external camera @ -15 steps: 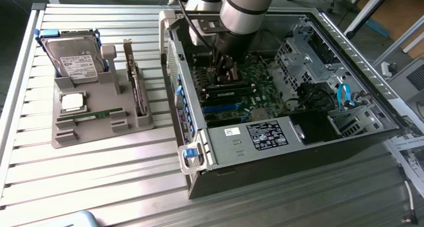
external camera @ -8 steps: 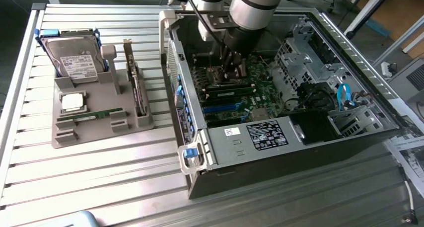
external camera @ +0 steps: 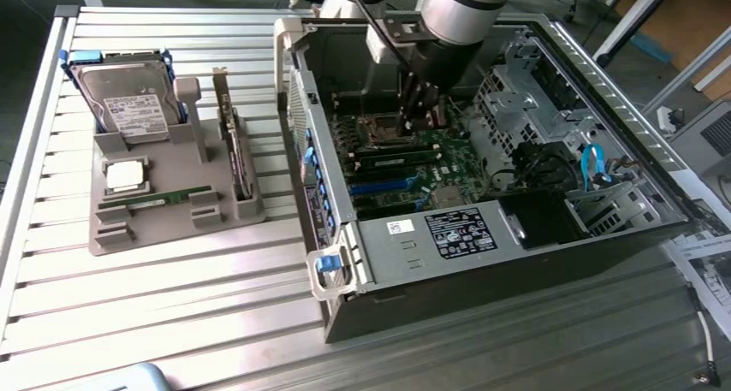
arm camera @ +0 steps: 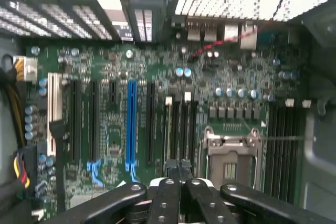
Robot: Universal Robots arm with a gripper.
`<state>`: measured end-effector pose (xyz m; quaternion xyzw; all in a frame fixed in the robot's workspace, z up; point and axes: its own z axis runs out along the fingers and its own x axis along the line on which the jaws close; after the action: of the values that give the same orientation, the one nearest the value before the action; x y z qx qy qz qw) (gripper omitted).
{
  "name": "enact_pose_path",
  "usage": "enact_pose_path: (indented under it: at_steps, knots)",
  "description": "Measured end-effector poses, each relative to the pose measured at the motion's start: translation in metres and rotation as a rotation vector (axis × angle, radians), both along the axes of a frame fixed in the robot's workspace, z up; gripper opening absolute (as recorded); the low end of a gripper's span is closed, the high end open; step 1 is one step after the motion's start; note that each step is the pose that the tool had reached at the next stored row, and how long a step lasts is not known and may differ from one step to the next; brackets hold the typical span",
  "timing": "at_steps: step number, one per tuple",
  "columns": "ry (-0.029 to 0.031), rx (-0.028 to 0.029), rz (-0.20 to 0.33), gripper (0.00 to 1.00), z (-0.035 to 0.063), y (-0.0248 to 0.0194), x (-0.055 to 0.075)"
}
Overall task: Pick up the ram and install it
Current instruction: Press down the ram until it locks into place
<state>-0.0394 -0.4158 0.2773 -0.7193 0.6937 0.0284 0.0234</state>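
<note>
From the exterior view the arm reaches down into the open computer case (external camera: 491, 194) lying on the slatted table (external camera: 149, 305), and the jaws (external camera: 418, 117) hang just above the motherboard (external camera: 423, 164), near the empty processor socket (external camera: 383, 127). Their fingertips are pressed together with nothing between them.

The wrist view looks along the board itself: black finger links in the foreground, the fingertips (arm camera: 179, 165) meeting over the memory slots (arm camera: 178, 124), the bare processor socket (arm camera: 231, 153) just beside them, and a blue expansion slot (arm camera: 131, 124) farther off.

The exterior view also shows the grey parts holder (external camera: 171, 203), well apart from the case toward the exterior view's left. The ram (external camera: 154, 201) lies flat in a low cradle at the holder's near end, its long axis running across the holder from the exterior view's left to right. Just behind it sits the square silver processor (external camera: 126, 175), behind that a hard drive (external camera: 137, 104) leaning upright, and an expansion card (external camera: 234, 143) stands on edge along the holder's case-side edge. The case wall stands between the holder and the arm.
</note>
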Motion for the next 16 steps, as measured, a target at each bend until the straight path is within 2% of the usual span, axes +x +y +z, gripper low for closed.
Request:
enact_pose_path:
  at_steps: [7, 16]
  knots:
    - [0.007, 0.0045, 0.0, 0.11, 0.0001, 0.0, 0.029]
    - [0.0075, 0.0066, 0.0, 0.11, 0.012, -0.0001, 0.05]
